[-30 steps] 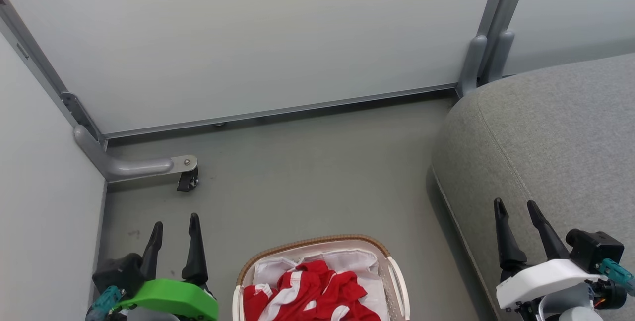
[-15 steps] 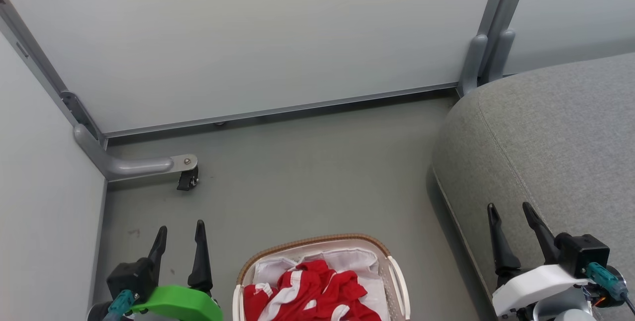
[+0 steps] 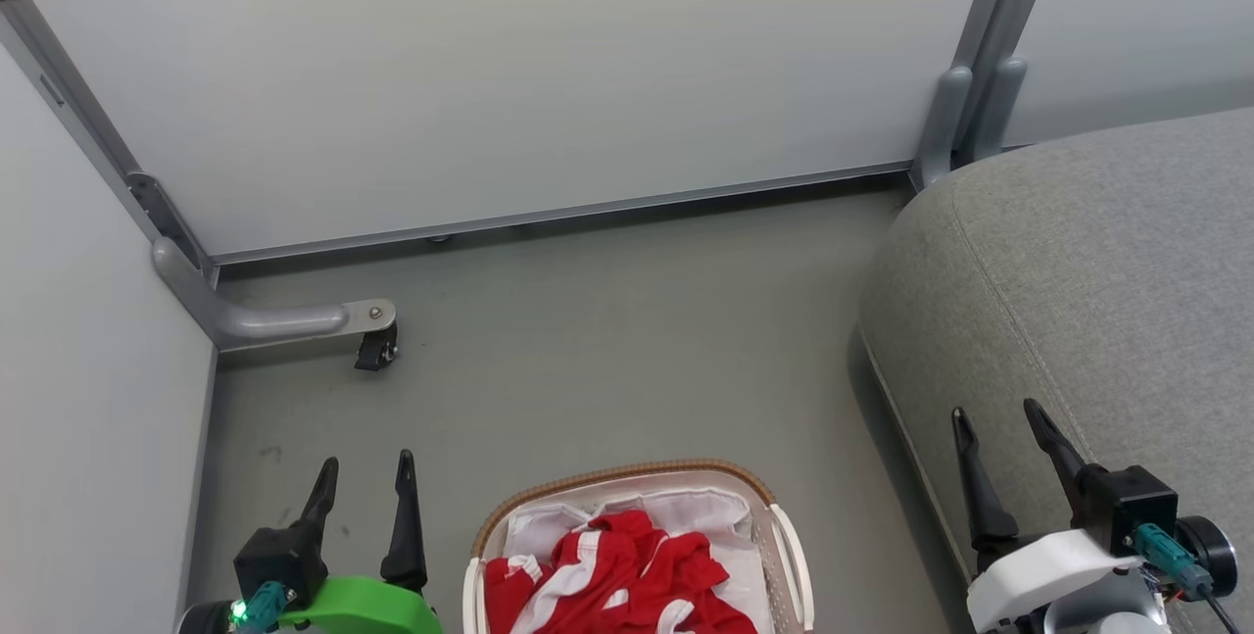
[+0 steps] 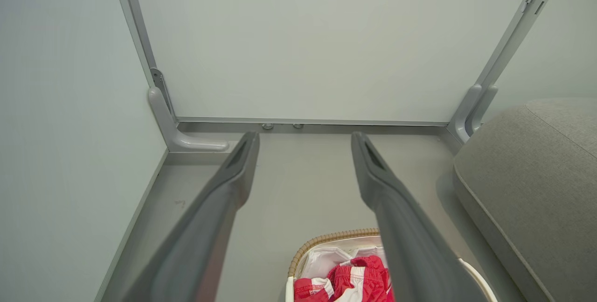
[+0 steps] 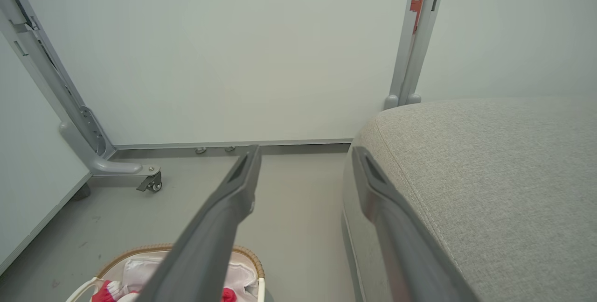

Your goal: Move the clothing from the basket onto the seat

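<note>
Crumpled red clothing (image 3: 612, 580) with white bands lies inside the oval basket (image 3: 627, 474), on its white cloth liner (image 3: 707, 516) below a brown woven rim. Left of the basket, the left hand (image 3: 367, 460) is spread wide and empty. Right of the basket, the right hand (image 3: 994, 411) is equally wide and empty, by the rounded grey woven seat (image 3: 1078, 271).

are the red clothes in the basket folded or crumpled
Crumpled: the red clothing lies in a bunched heap inside the basket, white trim bands twisted.
</note>
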Robot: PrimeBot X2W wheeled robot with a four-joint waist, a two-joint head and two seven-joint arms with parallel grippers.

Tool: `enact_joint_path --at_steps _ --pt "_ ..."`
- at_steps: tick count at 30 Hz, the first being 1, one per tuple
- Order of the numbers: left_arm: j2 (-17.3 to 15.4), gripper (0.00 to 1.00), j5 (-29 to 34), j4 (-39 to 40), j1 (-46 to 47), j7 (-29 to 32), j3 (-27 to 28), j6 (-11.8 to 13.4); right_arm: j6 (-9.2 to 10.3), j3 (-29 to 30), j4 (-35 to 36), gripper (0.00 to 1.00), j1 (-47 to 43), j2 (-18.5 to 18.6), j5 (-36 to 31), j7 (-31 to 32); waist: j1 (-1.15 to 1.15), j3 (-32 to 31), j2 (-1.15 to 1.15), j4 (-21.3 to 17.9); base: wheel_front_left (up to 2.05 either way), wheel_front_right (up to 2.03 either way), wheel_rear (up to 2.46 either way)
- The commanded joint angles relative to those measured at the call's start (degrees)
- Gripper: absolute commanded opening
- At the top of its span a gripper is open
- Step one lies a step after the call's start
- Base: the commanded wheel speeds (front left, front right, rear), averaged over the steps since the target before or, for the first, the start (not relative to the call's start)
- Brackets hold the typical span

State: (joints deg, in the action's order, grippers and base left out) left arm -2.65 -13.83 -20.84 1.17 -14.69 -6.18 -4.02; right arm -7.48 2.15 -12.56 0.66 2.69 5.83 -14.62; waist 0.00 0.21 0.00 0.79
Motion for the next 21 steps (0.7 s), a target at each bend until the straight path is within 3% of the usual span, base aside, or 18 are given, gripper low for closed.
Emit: enact_joint_path --at_steps 1,21 --pt "-0.40 1.00 1.19 -0.32 -0.64 -0.38 -0.11 0.21 -0.02 -0.03 -0.17 1.00 0.07 0.34 -1.18 -0.48 0.00 0.02 0.00 0.06 0.00 0.00 0.00" --pt "-0.40 1.00 0.94 -1.34 -0.25 -0.56 0.02 0.06 -0.01 -0.15 -0.08 1.00 0.38 0.34 -1.59 -0.67 0.00 0.04 0.00 0.05 0.00 0.00 0.00"
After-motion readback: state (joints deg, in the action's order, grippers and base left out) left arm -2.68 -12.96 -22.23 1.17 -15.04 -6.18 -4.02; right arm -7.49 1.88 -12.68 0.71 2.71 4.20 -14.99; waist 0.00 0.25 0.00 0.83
